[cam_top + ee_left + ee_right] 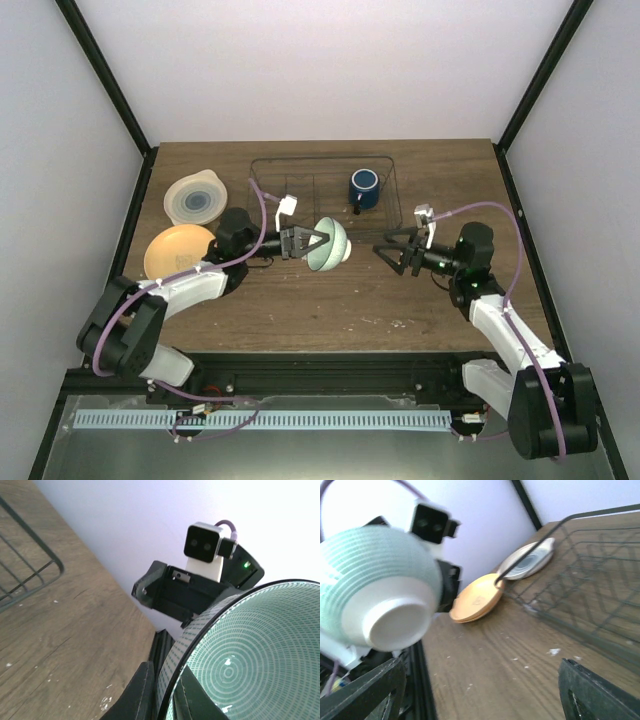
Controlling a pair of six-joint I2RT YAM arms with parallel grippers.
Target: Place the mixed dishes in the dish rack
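— Starting at the near side, what does the left gripper have?
— It pinches the rim of the small mint-green bowl, one finger outside the wall and the other inside. The bowl hangs clear of the table, tipped on its side. Its ringed inside faces the left wrist camera and its pale base faces the right arm.
— And the right gripper?
— Its fingers are spread, with nothing between them. It points at the bowl's base, near it but apart.
— Where is the bowl against the dish rack?
— Just in front of the rack's near edge, not inside.
— The plates?
— Both lie flat on the table left of the rack. The orange plate is nearer and the cream plate lies behind it. Their rims meet or overlap; I cannot tell which.
— Farthest back?
— The dark blue mug stands upside down in the rack's far right part.
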